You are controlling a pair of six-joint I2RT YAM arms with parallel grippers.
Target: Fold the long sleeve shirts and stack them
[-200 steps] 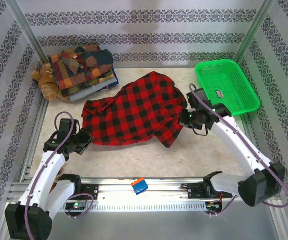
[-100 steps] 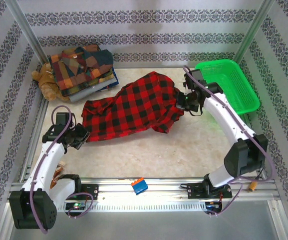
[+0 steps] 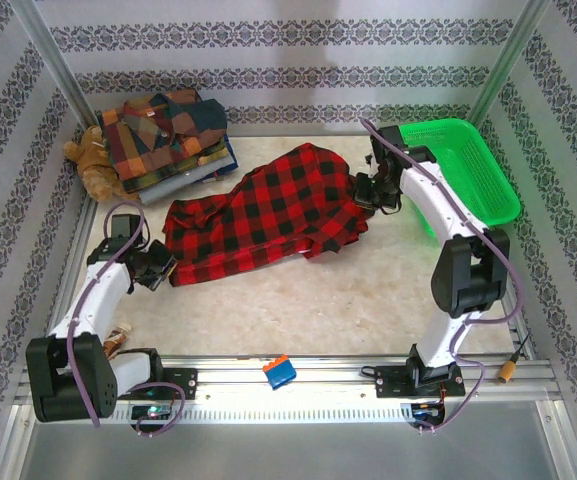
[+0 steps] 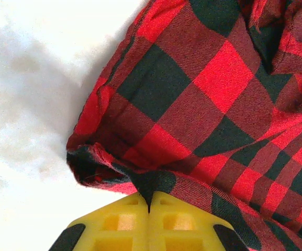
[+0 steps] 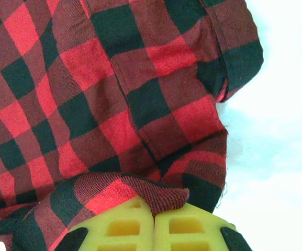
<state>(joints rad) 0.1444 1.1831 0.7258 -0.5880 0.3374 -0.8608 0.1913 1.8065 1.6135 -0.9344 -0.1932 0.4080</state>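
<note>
Locate the red-and-black shirt (image 3: pixel 268 220) at centre frame in the top view, loosely spread and not yet folded. Read its long axis as a diagonal from lower left to upper right. Find the left gripper (image 3: pixel 161 268) at the lower-left end of that axis, jaws pressed together on a bunched edge of the fabric (confirm in the left wrist view: yellow fingers (image 4: pixel 114 222) closed on a dark fold at bottom centre). Find the right gripper (image 3: pixel 366 195) at the upper-right end, likewise clamped on cloth; check the right wrist view for a rolled hem pinched at the fingertips (image 5: pixel 124 219). Treat the shirt as lying between the two grippers: up-frame and rightward from the left one, down-frame and leftward from the right one. Judge each arm nearest to its own end. Expect the coming move to end with both grippers opening to let go of the cloth. Note the folded stack (image 3: pixel 168 135) at upper left, beside the teddy bear (image 3: pixel 90 160) and nearer the left arm, as the likely destination.
</note>
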